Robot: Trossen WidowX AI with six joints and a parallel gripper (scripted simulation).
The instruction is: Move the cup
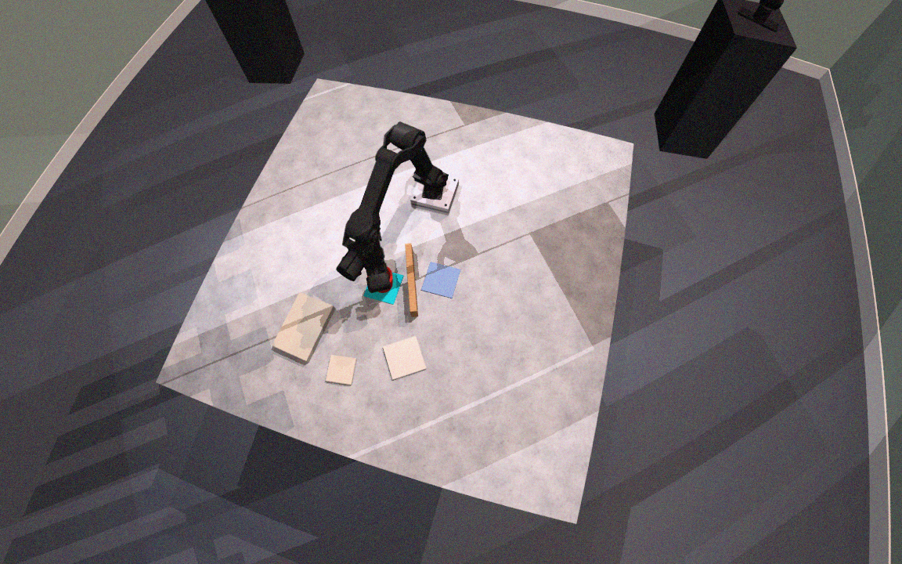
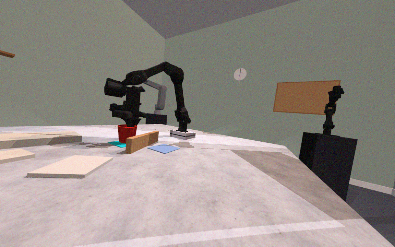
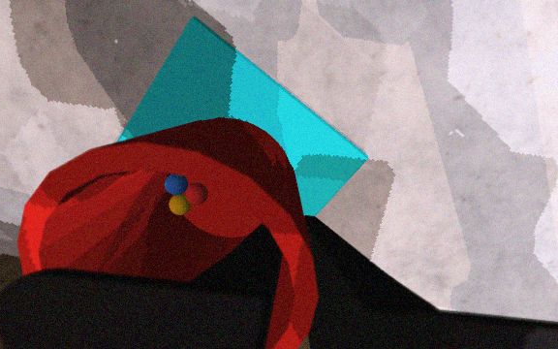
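Over the teal pad [image 3: 269,121], a red cup [image 2: 127,132] is held upright by its rim, the fingers being clamped on its wall; whether its base touches the pad cannot be told. Three marbles are seen at the cup's bottom in the wrist view: a blue one [image 3: 175,184], a red one [image 3: 197,193] and a yellow one [image 3: 179,205], all touching. A wooden bar [image 1: 410,279] is laid between the teal pad and a blue pad [image 1: 441,280], just beside both. Three beige slabs [image 1: 404,356] are spread nearer the counter's front edge, well apart from the cup. The counter [image 2: 192,190] is mottled grey-white, crossed by pale lines and patches of shadow. Green walls are seen around it, with a round clock [image 2: 239,73], a brown board [image 2: 303,96] and a dark pedestal [image 2: 327,159] carrying a small black robot arm.
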